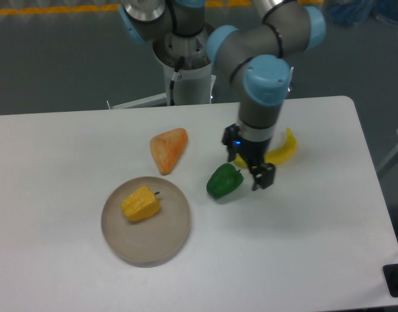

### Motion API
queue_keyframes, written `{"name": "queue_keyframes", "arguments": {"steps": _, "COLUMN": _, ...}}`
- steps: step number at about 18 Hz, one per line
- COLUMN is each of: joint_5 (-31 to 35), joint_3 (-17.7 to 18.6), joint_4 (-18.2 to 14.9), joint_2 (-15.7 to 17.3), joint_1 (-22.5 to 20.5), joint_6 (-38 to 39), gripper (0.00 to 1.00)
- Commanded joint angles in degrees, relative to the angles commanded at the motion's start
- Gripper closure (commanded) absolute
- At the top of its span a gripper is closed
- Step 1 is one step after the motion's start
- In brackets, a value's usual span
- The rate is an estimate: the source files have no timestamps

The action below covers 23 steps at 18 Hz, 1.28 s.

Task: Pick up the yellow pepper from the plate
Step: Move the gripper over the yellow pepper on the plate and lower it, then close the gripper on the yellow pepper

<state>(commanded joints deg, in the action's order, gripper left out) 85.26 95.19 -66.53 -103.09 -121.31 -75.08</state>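
The yellow pepper lies on the round grey-beige plate at the front left of the white table, its dark stem pointing right. My gripper hangs well to the right of the plate, just beside the green pepper. Its fingers are spread and hold nothing. The gripper is clearly apart from the yellow pepper and the plate.
An orange wedge-shaped piece lies behind the plate. A yellow banana lies behind the gripper, partly hidden by the arm. The table's right edge is well away from the arm.
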Motion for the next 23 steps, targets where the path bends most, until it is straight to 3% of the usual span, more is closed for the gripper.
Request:
{"name": "queue_keyframes", "arguments": {"steps": 6, "joint_5": -0.18, "joint_3": 0.0, "joint_4": 0.7, "joint_2": -3.08, "joint_1": 8.27, "joint_6": 9.24, "gripper": 0.0}}
{"name": "queue_keyframes", "arguments": {"steps": 9, "joint_5": -0.09, "joint_3": 0.09, "joint_4": 2.98, "joint_2": -4.66, "joint_1": 11.17, "joint_6": 11.97, "gripper": 0.0}}
{"name": "queue_keyframes", "arguments": {"steps": 14, "joint_5": 0.09, "joint_3": 0.26, "joint_4": 3.6, "joint_2": -7.03, "joint_1": 15.74, "joint_6": 17.5, "gripper": 0.0}}
{"name": "queue_keyframes", "arguments": {"steps": 23, "joint_5": 2.27, "joint_3": 0.26, "joint_4": 4.22, "joint_2": -9.67, "joint_1": 17.16, "joint_6": 20.06, "gripper": 0.0}}
